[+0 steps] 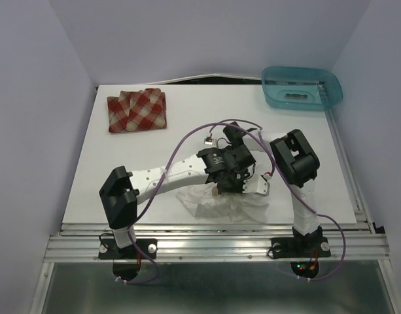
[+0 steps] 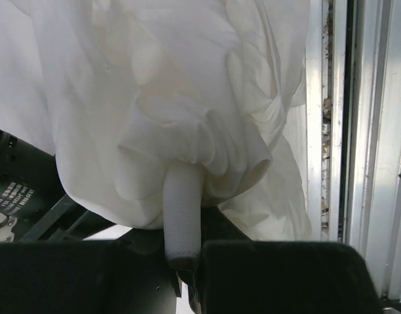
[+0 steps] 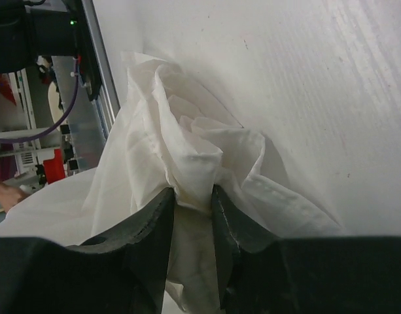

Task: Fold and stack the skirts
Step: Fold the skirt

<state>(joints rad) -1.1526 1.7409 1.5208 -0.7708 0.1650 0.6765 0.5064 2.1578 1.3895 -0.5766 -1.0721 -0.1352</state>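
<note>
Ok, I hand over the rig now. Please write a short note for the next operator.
Grippers: the left gripper is shut on the white skirt, cloth bunched around its finger; the right gripper is part open at the same skirt, a fold between its fingers.
Things: the plaid skirt lies folded at the far left of the table; the white skirt is crumpled at the near edge.
Done: plaid skirt folded.
Left: fold the white skirt, stack both.
</note>
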